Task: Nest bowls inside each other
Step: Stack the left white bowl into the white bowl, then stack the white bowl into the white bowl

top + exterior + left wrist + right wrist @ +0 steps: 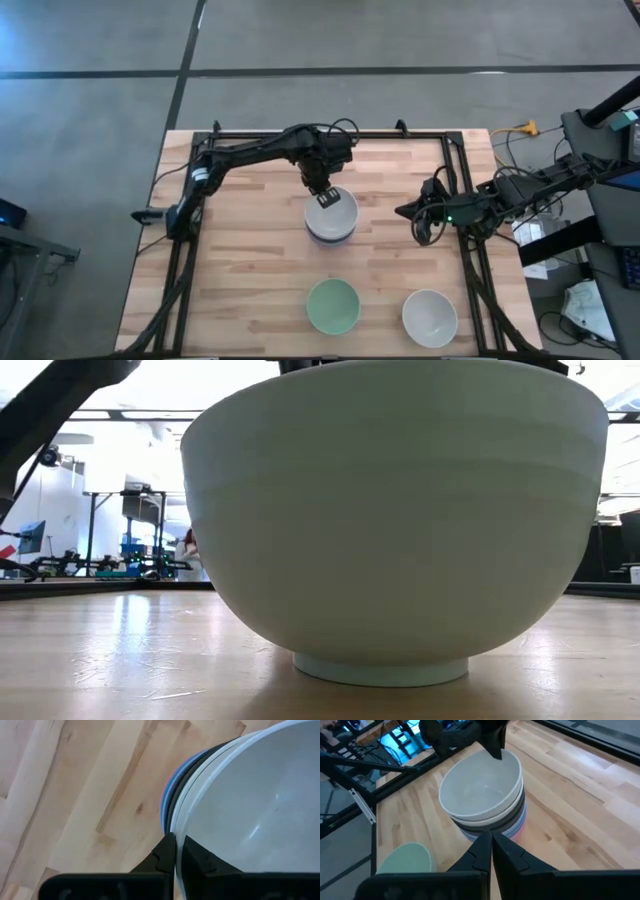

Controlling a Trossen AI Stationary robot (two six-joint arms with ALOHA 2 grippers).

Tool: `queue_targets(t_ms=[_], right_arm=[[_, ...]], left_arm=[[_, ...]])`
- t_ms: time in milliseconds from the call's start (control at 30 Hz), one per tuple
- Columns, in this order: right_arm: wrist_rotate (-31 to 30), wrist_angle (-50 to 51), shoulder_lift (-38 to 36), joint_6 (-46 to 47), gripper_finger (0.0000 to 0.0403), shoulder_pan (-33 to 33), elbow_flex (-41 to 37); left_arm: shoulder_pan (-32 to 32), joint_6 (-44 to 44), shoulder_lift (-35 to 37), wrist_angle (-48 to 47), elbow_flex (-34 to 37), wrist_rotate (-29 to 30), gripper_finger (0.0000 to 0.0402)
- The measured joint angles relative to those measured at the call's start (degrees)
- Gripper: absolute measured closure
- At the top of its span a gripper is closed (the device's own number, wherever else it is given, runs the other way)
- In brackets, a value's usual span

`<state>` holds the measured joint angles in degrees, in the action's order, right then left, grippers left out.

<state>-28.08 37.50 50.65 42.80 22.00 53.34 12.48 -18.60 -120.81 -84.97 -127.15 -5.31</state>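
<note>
A stack of several nested bowls (331, 218) stands at the table's middle, a white bowl (480, 790) on top, with dark and blue ones (167, 800) under it. My left gripper (322, 192) points down at the far rim of the top white bowl and is shut on it. A mint green bowl (332, 305) and a single white bowl (430, 318) rest on their feet near the front edge. The mint one fills the low view (390, 520). My right gripper (414, 212) waits shut to the right of the stack, above the table. My left gripper pinches the top white bowl's rim (177, 822) on its far side, one finger inside the bowl and one outside. The fingers (495, 747) come from above, pointing steeply down. The bowl sits nested in the stack, about level.
Black frame rails (330, 135) run along the table's far and side edges. Bare wood lies left of the stack and between the stack and the two front bowls. Cables and gear (560, 240) sit beyond the right edge.
</note>
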Motion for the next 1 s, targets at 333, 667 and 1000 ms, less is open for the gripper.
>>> queue_targets(t_ms=[333, 667, 1000], right_arm=[[1.56, -0.04, 0.02, 0.20, 0.0394, 0.00, 0.22], [4.53, -0.43, 0.02, 0.71, 0.0394, -0.02, 0.22], [21.25, 1.17, 0.15, -3.82, 0.0394, 1.38, -1.42]], left_arm=[[-0.49, 2.42, -0.39, 0.39, 0.00, -0.26, 0.0380], [-0.47, 2.99, 1.14, 0.40, -0.56, -0.29, 0.0284], [-3.24, 6.76, 9.03, 0.43, 0.48, 3.95, 0.0258]])
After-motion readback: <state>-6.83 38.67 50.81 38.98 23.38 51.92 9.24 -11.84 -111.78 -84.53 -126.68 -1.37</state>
